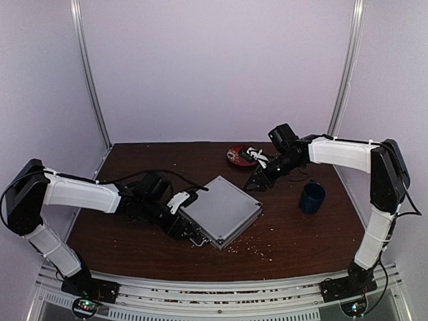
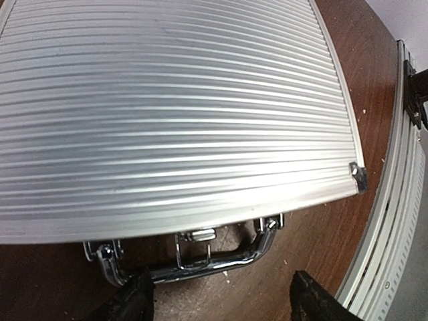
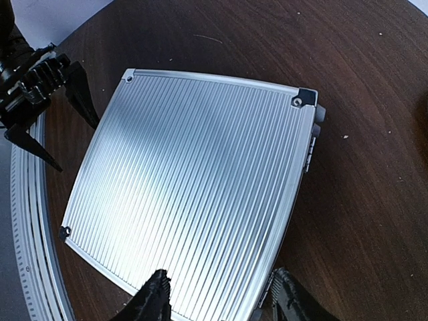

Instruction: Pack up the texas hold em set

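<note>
Left pincer (image 2: pixel 221 294) gapes beside handle (image 2: pixel 200 265) of closed silver case (image 2: pixel 167 114).

Silver square aluminium case (image 1: pixel 221 210): fine parallel ribs across lid. Chrome handle (image 2: pixel 194 264), shiny. Dk brown wood-grain table (image 1: pixel 294 234) w/ pale specks. Red round plate (image 1: pixel 235 156); dk blue mug (image 1: pixel 312 197).

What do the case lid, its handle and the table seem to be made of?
The case lid looks like aluminium: ribbed, matte silver, soft glare. Its handle seems chromed steel, mirror-bright. The table is wood or wood-look laminate, with dark brown grain.
</note>
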Controlling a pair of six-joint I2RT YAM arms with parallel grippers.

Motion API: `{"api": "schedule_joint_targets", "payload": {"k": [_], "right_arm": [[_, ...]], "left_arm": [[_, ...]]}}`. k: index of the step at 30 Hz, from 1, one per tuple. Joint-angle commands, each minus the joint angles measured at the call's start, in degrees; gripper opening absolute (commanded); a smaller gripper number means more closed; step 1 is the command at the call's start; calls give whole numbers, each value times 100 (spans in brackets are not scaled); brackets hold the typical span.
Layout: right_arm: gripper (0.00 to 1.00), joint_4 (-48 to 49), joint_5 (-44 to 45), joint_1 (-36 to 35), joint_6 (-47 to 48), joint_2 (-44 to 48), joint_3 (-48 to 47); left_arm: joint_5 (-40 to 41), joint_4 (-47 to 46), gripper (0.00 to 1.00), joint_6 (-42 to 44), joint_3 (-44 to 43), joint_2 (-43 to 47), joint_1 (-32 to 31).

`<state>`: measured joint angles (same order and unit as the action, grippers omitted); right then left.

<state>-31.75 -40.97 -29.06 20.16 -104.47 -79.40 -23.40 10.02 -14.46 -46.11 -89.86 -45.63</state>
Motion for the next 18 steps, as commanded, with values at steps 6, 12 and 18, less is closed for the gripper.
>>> {"api": "schedule_joint_targets", "payload": {"k": [6,12,18], "right_arm": [[51,255,-172,-31,3,79,292],[51,187,-333,-30,56,66,260],[50,132,-483,-63,107,73,271]], "left_arm": [[-152,-255,71,-29,-474,-518,-43],[-150,-230,71,-46,-511,-699,-76],[-168,-220,70,-53,-496,-805,-117]]}}
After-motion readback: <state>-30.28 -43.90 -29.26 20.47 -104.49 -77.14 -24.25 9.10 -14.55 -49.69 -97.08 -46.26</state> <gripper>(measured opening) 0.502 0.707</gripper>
